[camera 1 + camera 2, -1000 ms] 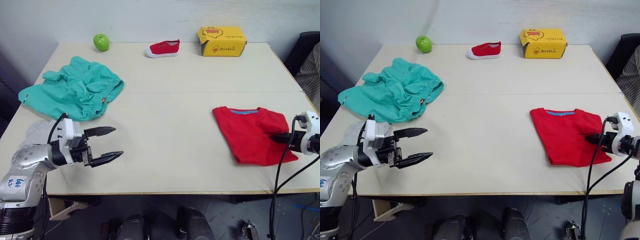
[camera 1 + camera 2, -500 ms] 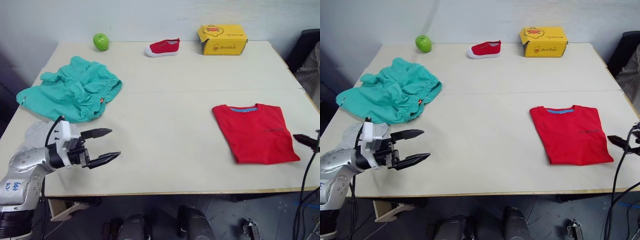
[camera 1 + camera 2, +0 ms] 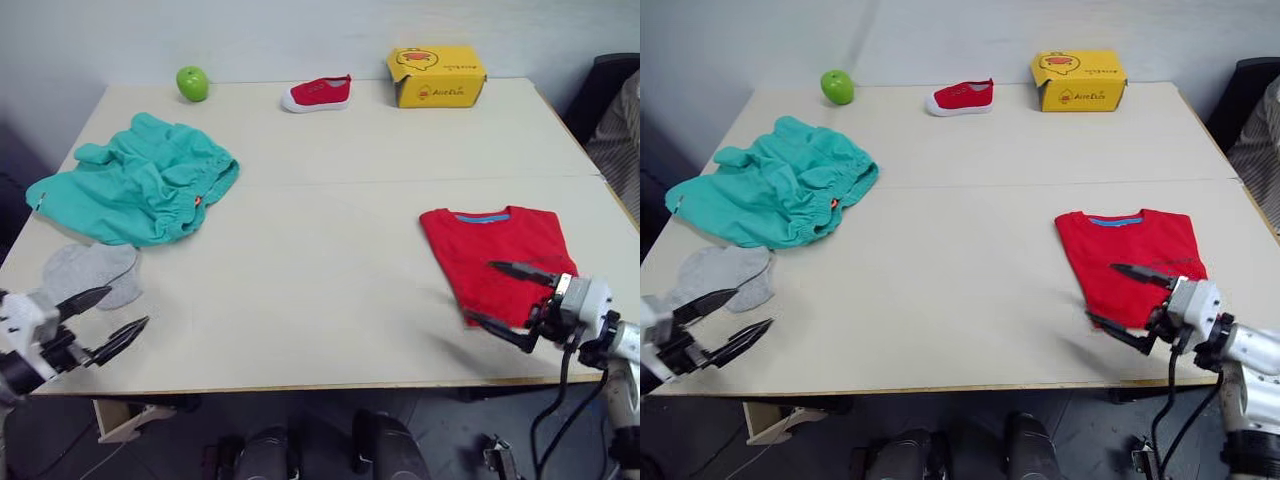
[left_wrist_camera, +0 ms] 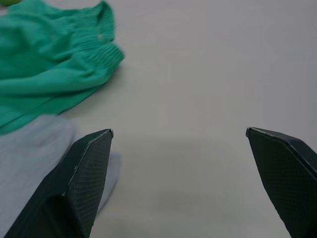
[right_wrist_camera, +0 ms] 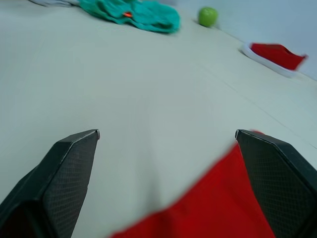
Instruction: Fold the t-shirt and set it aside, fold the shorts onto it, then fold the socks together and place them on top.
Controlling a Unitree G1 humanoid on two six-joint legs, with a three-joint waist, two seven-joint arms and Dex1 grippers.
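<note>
Right hand (image 3: pixel 513 298): fingers spread wide, holding nothing, poised over the near edge of the t-shirt (image 3: pixel 495 255), one finger above the red cloth and the other just off its near left corner. Left hand (image 3: pixel 103 321): fingers likewise well apart and empty, at the counter's near left corner, just on the near side of the socks (image 3: pixel 88 272).

The t-shirt, taken here as the landmark, lies folded into a neat rectangle on the counter (image 3: pixel 330 250), collar with its blue band turned to the far side. The socks, pale grey and flat, lie well to the left of the t-shirt, close to the near edge. The shorts (image 3: pixel 135 187), teal and rumpled with the gathered waistband facing the t-shirt, lie beyond the socks, touching or nearly touching them, and well apart from the t-shirt.

Along the far edge of the counter, farther back than the t-shirt: a yellow box (image 3: pixel 436 75) almost straight behind it, a small red shoe (image 3: pixel 318 93) to the left of the box, and a green apple (image 3: pixel 192 82) farther left again, behind the shorts.
</note>
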